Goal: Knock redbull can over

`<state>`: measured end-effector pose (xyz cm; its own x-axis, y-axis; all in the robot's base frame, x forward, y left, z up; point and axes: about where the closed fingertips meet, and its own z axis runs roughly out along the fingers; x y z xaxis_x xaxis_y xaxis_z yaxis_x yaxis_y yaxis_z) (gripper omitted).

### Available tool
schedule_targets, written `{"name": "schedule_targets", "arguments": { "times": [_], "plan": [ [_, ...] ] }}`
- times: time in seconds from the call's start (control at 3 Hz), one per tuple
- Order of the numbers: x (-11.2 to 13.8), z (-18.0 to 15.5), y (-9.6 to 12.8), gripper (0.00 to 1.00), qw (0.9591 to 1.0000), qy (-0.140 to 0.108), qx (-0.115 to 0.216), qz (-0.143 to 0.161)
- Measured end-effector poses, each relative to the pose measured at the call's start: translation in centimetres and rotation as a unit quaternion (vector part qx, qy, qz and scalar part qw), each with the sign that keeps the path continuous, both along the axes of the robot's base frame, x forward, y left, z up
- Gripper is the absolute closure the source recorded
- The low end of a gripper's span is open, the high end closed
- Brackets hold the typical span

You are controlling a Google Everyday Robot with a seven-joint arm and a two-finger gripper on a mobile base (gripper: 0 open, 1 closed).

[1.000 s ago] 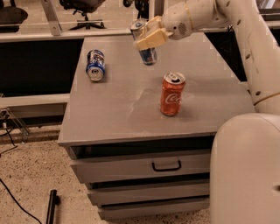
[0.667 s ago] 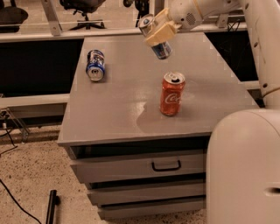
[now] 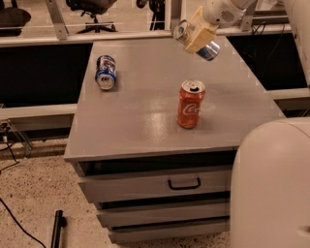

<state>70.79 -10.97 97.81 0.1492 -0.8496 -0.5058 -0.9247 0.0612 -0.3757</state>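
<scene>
High above the far edge of the surface (image 3: 135,121), the pincer (image 3: 196,36) is closed around the redbull can (image 3: 209,50), which hangs in the air, strongly tilted. A red Coca-Cola can (image 3: 190,104) stands upright near the middle of the surface. A blue can (image 3: 105,71) lies on its side near the far left corner.

The gripper (image 3: 193,41) sits at the top of the view, right of centre, and has flat cream-tan fingers (image 3: 199,29). The arm (image 3: 220,10) behind it is smooth, rounded, glossy white. A large white rounded shell (image 3: 271,184) fills the lower right corner.
</scene>
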Motion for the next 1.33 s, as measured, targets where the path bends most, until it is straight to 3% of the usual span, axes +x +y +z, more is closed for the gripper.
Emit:
{"name": "schedule_targets", "arguments": {
  "times": [0.33, 0.67, 1.33],
  "plan": [
    [-0.4, -1.5, -1.9, 1.00, 0.9974, -0.008, -0.071, -0.002],
    [-1.0, -3.3, -2.8, 0.98, 0.9931, -0.006, -0.117, 0.002],
    [-2.1, -7.5, -1.5, 0.93, 0.9876, 0.027, -0.149, 0.041]
  ]
}}
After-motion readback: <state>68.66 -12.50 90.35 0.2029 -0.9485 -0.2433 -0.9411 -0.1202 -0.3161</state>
